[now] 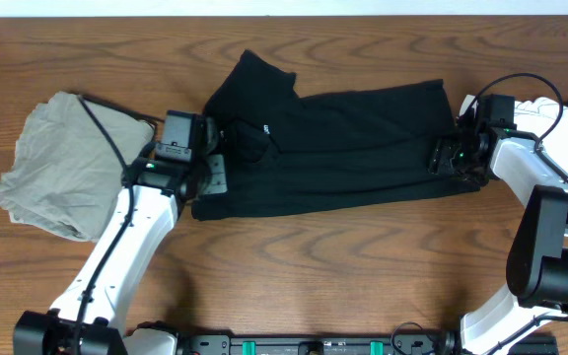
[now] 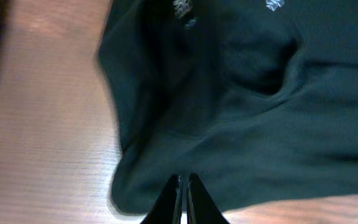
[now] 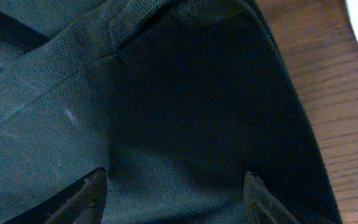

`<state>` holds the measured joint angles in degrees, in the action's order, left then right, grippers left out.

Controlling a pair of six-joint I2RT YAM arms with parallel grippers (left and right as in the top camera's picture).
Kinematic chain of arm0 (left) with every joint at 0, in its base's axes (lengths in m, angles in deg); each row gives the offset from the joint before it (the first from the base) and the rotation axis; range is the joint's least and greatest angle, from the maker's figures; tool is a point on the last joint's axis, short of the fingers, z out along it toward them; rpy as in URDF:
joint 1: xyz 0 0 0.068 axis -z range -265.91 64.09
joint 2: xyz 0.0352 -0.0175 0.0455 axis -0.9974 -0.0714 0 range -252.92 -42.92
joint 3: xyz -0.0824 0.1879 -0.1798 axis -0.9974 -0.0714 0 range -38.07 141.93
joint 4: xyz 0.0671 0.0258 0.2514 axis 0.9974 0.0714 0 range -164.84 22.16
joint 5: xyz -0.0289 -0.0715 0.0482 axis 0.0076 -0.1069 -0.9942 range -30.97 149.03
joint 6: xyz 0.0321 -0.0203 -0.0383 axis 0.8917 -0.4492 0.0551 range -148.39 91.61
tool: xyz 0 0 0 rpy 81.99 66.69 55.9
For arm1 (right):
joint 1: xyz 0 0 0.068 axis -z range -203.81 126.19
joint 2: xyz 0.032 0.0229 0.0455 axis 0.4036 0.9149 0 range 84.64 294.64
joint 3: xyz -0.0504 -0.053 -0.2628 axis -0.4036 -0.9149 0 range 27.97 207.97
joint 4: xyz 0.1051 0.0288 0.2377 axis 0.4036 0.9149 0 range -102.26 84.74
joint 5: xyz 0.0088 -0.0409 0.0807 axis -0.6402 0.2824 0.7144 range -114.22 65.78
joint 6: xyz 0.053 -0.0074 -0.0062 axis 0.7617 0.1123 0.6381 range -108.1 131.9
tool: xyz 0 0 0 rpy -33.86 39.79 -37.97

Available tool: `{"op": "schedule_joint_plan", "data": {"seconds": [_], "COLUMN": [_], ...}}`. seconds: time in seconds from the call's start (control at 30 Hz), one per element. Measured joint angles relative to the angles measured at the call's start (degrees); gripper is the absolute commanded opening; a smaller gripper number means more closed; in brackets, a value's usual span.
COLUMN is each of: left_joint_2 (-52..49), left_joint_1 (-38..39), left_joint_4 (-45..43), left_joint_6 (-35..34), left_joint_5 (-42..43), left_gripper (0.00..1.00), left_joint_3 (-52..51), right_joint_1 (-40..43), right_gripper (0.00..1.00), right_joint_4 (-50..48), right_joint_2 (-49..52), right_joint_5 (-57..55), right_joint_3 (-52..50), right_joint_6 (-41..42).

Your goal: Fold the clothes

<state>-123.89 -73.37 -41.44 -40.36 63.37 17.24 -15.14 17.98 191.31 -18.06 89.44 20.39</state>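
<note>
Table (image 1: 363, 266): brown wood with a pronounced grain, smooth, low sheen.
Black garment (image 1: 353, 148): soft matt cloth. The right wrist view shows a fine mesh knit.
Grey-beige garment (image 1: 47, 163), at left: matt cloth, heavily creased.
Arm casings (image 1: 131, 247): smooth white plastic, slightly glossy, with black matt joint housings.

A black garment (image 1: 343, 148) with small white lettering, a grey-beige garment (image 1: 52, 163), brown wood-grain table (image 1: 314, 266).
</note>
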Motion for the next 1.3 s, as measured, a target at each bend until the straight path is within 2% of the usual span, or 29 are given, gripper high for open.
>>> {"op": "schedule_joint_plan", "data": {"seconds": [0.33, 0.53, 0.87, 1.3], "left_joint_2": [-13.6, -19.3, -21.7, -22.0], "left_joint_1": [0.6, -2.0, -6.4, -6.5], "left_joint_4": [-8.1, -10.6, -11.2, -7.4], "left_joint_6": [2.0, 2.8, 2.8, 2.8], "left_joint_5": [0.8, -0.3, 0.1, -1.0], "left_gripper": [0.06, 0.06, 0.06, 0.06], "left_joint_3": [0.0, 0.0, 1.3, 2.0], "right_joint_1": [0.0, 0.0, 0.0, 0.0], "right_gripper": [0.70, 0.70, 0.70, 0.70], "right_joint_4": [0.2, 0.2, 0.2, 0.2], "right_joint_2": [0.0, 0.0, 0.1, 0.1], "right_joint_5": [0.0, 0.0, 0.0, 0.0], "right_joint_3": [0.1, 0.1, 0.1, 0.1], "right_joint_6": [0.0, 0.0, 0.0, 0.0]}}
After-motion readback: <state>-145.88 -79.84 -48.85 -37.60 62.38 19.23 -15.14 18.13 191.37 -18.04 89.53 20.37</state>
